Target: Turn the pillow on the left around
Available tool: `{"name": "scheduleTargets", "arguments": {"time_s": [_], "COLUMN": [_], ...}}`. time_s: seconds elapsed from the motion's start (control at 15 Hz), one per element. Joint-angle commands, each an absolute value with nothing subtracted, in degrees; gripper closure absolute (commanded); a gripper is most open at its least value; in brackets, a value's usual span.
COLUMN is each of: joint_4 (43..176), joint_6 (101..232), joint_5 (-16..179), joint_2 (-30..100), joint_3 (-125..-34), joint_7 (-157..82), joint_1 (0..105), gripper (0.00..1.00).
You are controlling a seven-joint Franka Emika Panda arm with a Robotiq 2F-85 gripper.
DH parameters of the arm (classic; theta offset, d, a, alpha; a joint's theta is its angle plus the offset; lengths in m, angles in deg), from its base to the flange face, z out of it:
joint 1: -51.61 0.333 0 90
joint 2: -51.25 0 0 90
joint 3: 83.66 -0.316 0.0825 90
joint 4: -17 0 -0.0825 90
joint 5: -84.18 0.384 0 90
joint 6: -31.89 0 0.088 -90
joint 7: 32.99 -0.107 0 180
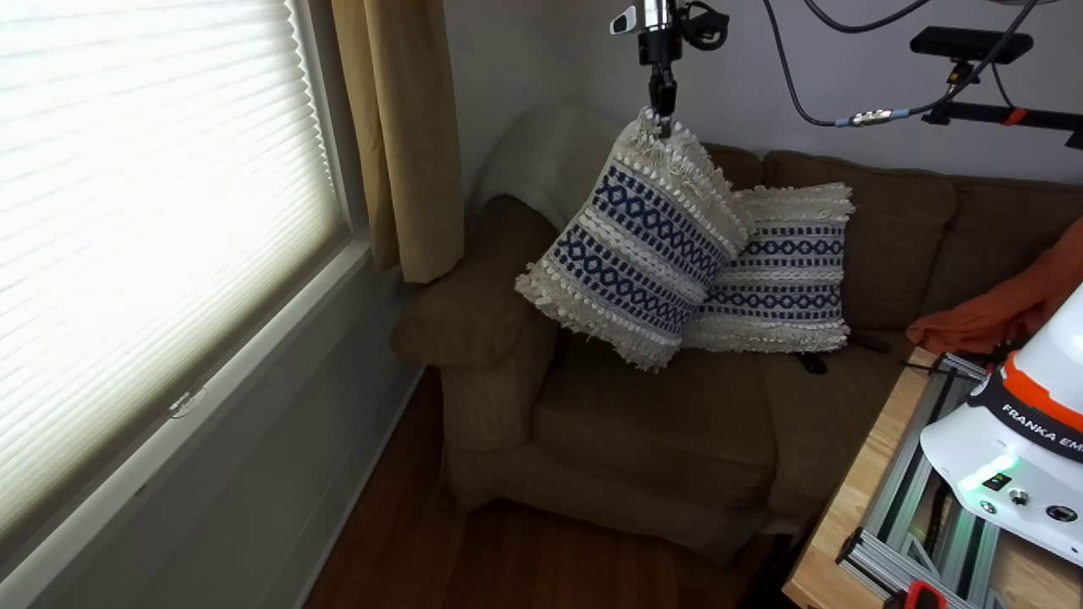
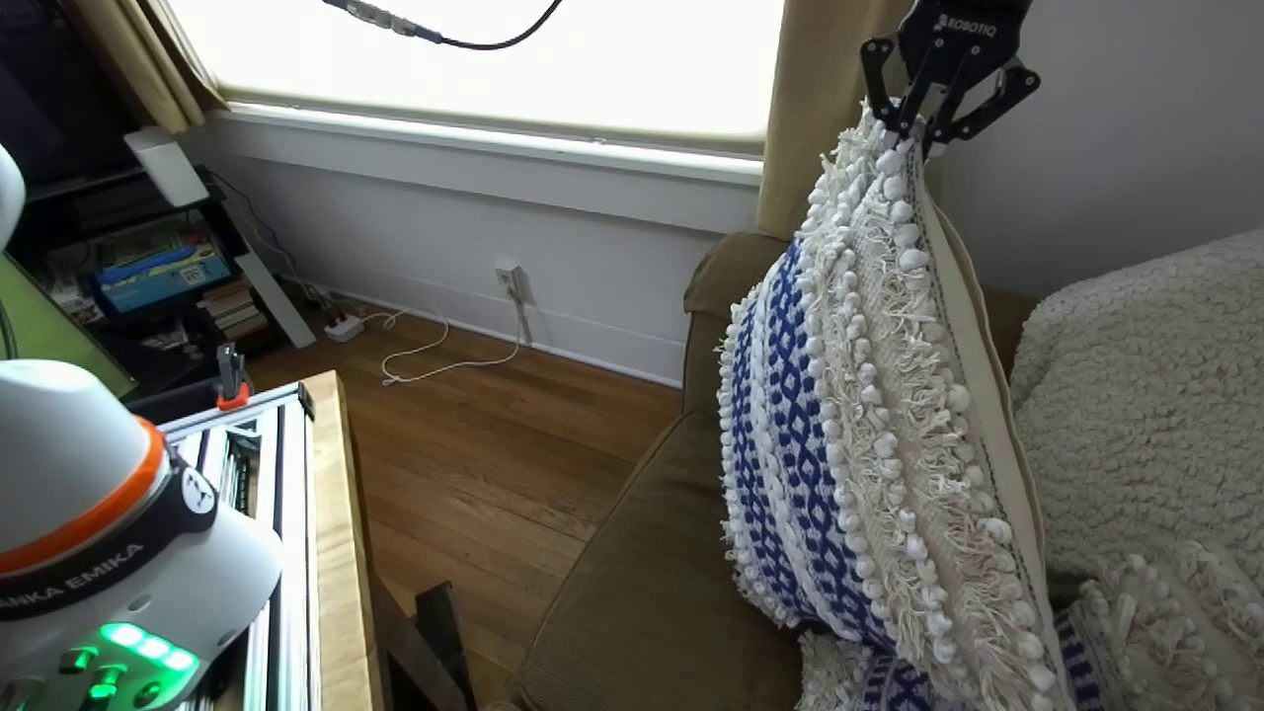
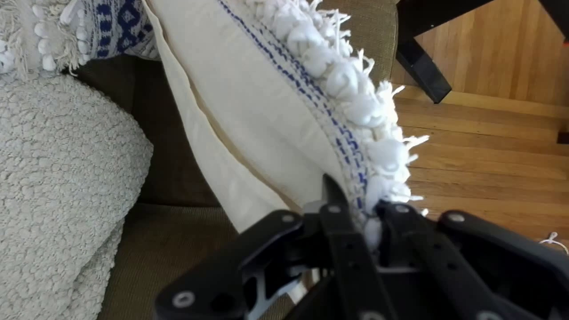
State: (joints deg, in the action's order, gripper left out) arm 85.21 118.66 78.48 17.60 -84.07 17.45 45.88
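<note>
The jaws — pinched nearly together — hold the large pillow [image 1: 636,245] by its top corner.

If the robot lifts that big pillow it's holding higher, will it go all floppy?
The pillow is probably soft and a bit bendy, since its cream back shows a loose-looking fold. It may swing or twist, because the gripper pinches it only near its top. It likely won't slip out easily: its tufts look bumpy and rough.
</note>
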Motion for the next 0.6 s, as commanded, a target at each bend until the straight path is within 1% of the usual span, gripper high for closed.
{"name": "scheduleTargets", "arguments": {"time_s": [0.0,0.4,0.47,0.53], "joint_4": [76.68,69.80,69.41,69.01], "joint_6": [115.46,121.93,123.89,125.63], "joint_5": [79.66,80.85,80.88,80.74], "joint_2": [11.77,5.51,4.93,4.36], "joint_3": [-83.86,-84.02,-83.42,-83.34], "joint_7": [10.32,-6.11,-8.48,-11.02], "joint_1": [46.04,45.87,46.29,46.37], "gripper": [0.96,0.96,0.60,0.60]}}
